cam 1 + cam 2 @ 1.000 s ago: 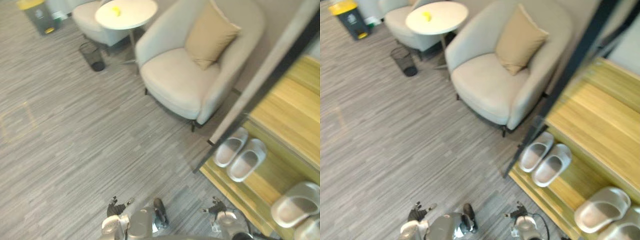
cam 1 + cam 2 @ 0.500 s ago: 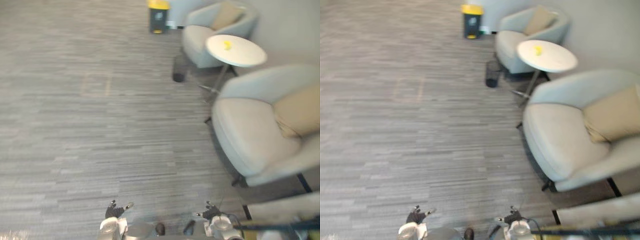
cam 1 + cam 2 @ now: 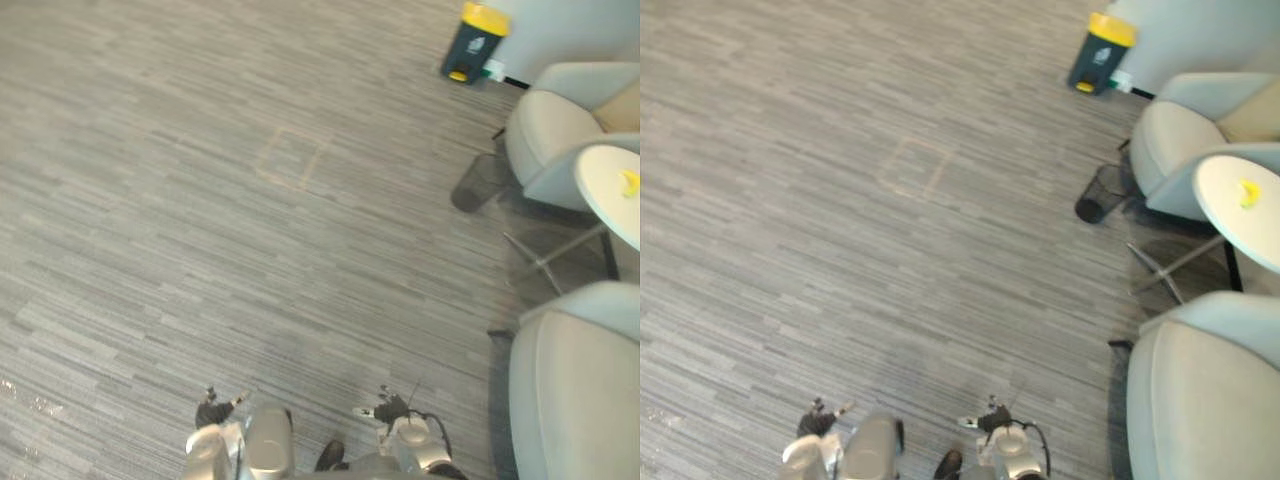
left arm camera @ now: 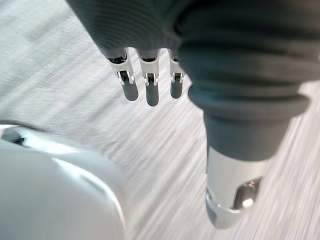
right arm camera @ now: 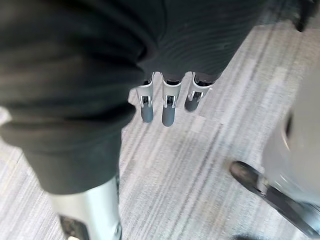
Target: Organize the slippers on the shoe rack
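At lower left the left hand (image 3: 212,411) hangs slack, fingers straight and empty. At lower centre the right hand (image 3: 385,408) hangs likewise, as no slipper is picked up yet. An armchair (image 3: 575,380) sits at lower right.

The left hand (image 4: 140,25) and right hand (image 5: 180,40) each wear a dark ribbed cover, from which slim silver fingers (image 4: 152,94) with dark rounded tips and a silver thumb (image 4: 231,192) emerge.
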### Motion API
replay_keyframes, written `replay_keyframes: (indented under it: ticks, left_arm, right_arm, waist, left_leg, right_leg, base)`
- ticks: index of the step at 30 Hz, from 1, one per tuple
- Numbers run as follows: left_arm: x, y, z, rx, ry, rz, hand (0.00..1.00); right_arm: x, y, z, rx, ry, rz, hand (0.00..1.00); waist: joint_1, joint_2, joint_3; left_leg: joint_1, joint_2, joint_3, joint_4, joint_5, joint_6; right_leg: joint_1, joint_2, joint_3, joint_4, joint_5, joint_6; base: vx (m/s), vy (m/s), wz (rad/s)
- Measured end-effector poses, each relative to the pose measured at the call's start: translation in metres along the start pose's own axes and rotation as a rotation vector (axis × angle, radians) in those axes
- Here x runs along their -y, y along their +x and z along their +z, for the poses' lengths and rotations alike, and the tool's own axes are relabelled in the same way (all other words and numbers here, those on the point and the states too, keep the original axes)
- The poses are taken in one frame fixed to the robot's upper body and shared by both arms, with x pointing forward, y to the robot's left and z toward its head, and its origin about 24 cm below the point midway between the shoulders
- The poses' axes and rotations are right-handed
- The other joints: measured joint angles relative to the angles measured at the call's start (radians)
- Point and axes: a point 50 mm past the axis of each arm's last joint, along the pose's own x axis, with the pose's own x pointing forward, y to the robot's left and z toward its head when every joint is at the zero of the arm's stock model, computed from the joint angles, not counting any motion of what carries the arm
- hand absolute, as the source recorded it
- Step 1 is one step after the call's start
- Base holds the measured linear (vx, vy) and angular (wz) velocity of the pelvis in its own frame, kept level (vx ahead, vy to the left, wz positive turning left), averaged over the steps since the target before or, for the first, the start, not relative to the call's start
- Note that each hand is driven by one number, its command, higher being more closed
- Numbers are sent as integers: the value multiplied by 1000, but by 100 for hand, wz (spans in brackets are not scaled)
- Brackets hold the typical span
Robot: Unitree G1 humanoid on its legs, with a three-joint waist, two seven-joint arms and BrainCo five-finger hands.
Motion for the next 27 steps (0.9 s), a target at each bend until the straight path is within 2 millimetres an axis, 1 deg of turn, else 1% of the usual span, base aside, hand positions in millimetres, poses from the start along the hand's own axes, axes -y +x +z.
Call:
replay_keyframes:
  ticks: [1,2,3,4,5,6,7,8,9,10,11,12,13,14,15,16,17,18,19,20,21,22,23,24,25,26,27]
  left_arm:
    - [-6,1,-4,-21,6,17,0]
    - [-13,2,-6,-42,-3,39,0]
    - [-17,4,-3,-33,-7,53,0]
    - [-20,4,-2,-28,-9,70,0]
    - [-25,5,-2,-38,-13,87,0]
    - [-27,5,-4,-47,-15,95,0]
    - [-29,4,-8,-63,-22,105,0]
    - [-32,3,-12,-72,-20,111,0]
    - [-31,2,-14,-78,-22,109,0]
    - [-31,2,-16,-87,-20,112,0]
    - [-34,1,-20,-105,-12,122,0]
    - [-34,0,-22,-113,-12,124,0]
    - [-34,-1,-26,-124,-13,124,0]
    - [-33,-3,-29,-133,-15,123,0]
    - [-29,-4,-31,-139,-18,115,0]
    - [-28,-4,-31,-140,-19,111,0]
    - [-25,-3,-30,-137,-16,100,0]
    - [-22,-3,-29,-134,-17,92,0]
    - [-21,-3,-30,-135,-14,89,0]
    - [-19,-5,-32,-142,-16,81,0]
    - [-18,-6,-34,-146,-16,80,0]
    - [-21,-10,-41,-160,-12,85,0]
    - [-23,-12,-46,-170,-9,89,0]
    - [-24,-15,-52,-192,-1,90,0]
    - [-23,-17,-58,-218,2,92,0]
    - [-19,-21,-65,-236,-14,93,0]
    - [-18,-23,-68,-247,-14,91,0]
  right_arm:
    - [1,0,-2,-2,-15,-7,0]
    - [0,-1,-7,-29,-16,-7,0]
    - [-5,-1,-7,-31,-20,10,0]
    - [-3,0,-5,-25,-25,7,0]
    - [-3,1,4,1,-25,3,0]
    - [-3,1,7,16,-24,3,0]
    - [-3,2,11,35,-23,1,0]
    - [-3,2,13,41,-23,5,0]
    - [-3,2,13,43,-25,7,0]
    - [-4,2,14,45,-27,15,0]
    - [-6,2,11,35,-37,30,0]
    - [-6,2,10,31,-43,36,0]
    - [-7,1,8,27,-47,42,0]
    - [-9,1,9,33,-62,48,0]
    - [-10,0,8,33,-74,52,0]
    - [-9,0,11,52,-84,49,0]
    - [-9,1,15,69,-91,50,0]
    - [-9,1,13,62,-96,51,0]
    - [-9,1,13,57,-98,51,0]
    - [-8,1,12,55,-102,47,0]
    - [-7,1,12,52,-103,46,0]
    - [-9,0,6,33,-100,50,0]
    - [-9,-2,-1,15,-97,53,0]
    - [-9,-3,-5,4,-85,50,0]
    - [-11,-3,-6,-3,-73,58,0]
    - [-11,-4,-8,-9,-72,58,0]
    - [-12,-4,-7,-1,-72,60,0]
  waist:
    - [0,-7,6]
    - [4,-46,25]
    - [7,-78,27]
    - [18,-81,28]
    - [37,-84,26]
    - [44,-84,27]
    - [46,-79,28]
    - [44,-60,36]
    - [43,-43,42]
    - [40,-19,53]
    - [36,-21,52]
    - [32,-21,53]
    - [26,-19,52]
    - [22,-20,51]
    - [8,-20,50]
    - [-3,-19,50]
    - [-13,-18,50]
    - [-15,-16,48]
    - [-15,-18,46]
    - [-16,-17,43]
    - [-20,-14,40]
    - [-28,-8,7]
    - [-37,-2,-19]
    - [-50,16,-48]
    - [-58,39,-69]
    - [-58,76,-83]
    - [-57,88,-89]
  left_leg:
    - [-21,-2,-1,-149,66,-11]
    - [-4,-34,19,-208,184,-18]
    - [3,-72,13,-222,182,-9]
    - [-4,-79,-1,-206,166,14]
    - [10,-82,-2,-190,150,35]
    - [28,-89,-4,-187,140,52]
    - [62,-99,-5,-178,117,84]
    - [116,-95,-15,-176,85,97]
    - [153,-87,-31,-182,55,95]
    - [214,-76,-44,-205,12,83]
    - [282,-79,-49,-253,7,85]
    - [317,-80,-51,-285,6,86]
    - [369,-82,-54,-331,7,85]
    - [403,-87,-55,-362,6,85]
    - [437,-99,-64,-391,0,87]
    - [443,-105,-78,-396,-6,85]
    - [457,-111,-91,-402,-15,81]
    - [489,-116,-106,-418,-29,66]
    - [502,-125,-114,-428,-36,57]
    - [547,-133,-132,-441,-66,34]
    - [565,-131,-144,-441,-84,29]
    - [596,-116,-174,-443,-125,16]
    - [610,-101,-196,-441,-147,5]
    - [618,-77,-216,-402,-161,-15]
    - [586,-42,-214,-289,-154,-34]
    - [513,12,-183,-79,-92,-89]
    - [466,39,-160,57,-12,-72]
  right_leg:
    - [21,-28,-17,5,-20,42]
    - [58,-64,-28,17,-43,86]
    - [61,-87,-46,15,-30,71]
    - [66,-77,-60,10,35,59]
    - [81,-76,-61,14,113,85]
    - [91,-79,-60,29,150,106]
    - [96,-103,-59,115,193,121]
    - [66,-140,-38,279,255,108]
    - [30,-158,-19,415,267,71]
    - [-43,-180,8,656,223,0]
    - [-155,-175,61,854,146,-15]
    - [-191,-163,70,887,122,-12]
    - [-247,-140,72,884,85,-13]
    - [-299,-122,69,840,53,-15]
    - [-372,-94,60,701,22,-13]
    - [-399,-79,57,599,21,-14]
    - [-430,-53,70,437,36,-2]
    - [-441,-15,105,182,97,23]
    - [-443,-5,121,77,129,45]
    - [-461,-7,145,16,155,43]
    - [-462,-4,147,17,161,33]
    - [-459,11,142,25,171,7]
    - [-457,25,143,36,195,-28]
    - [-454,37,124,75,245,-58]
    - [-445,60,94,115,248,-92]
    - [-400,108,87,120,207,-104]
    - [-369,134,101,111,192,-112]
  base:
    - [535,352,46]
    - [575,353,68]
    - [613,320,75]
    - [712,346,55]
    - [580,281,33]
    - [552,280,32]
    - [482,278,47]
    - [563,316,48]
    - [495,269,46]
    - [336,133,39]
    - [312,107,37]
    - [280,79,29]
    - [276,56,17]
    - [316,46,27]
    - [257,16,31]
    - [264,-9,44]
    - [315,-23,49]
    - [345,-30,49]
    - [381,-55,56]
    - [335,-73,49]
    - [625,-179,69]
    - [610,-187,63]
    - [803,-209,79]
    - [558,-133,68]
    - [692,-163,39]
    - [661,-152,-6]
    - [771,-116,-51]
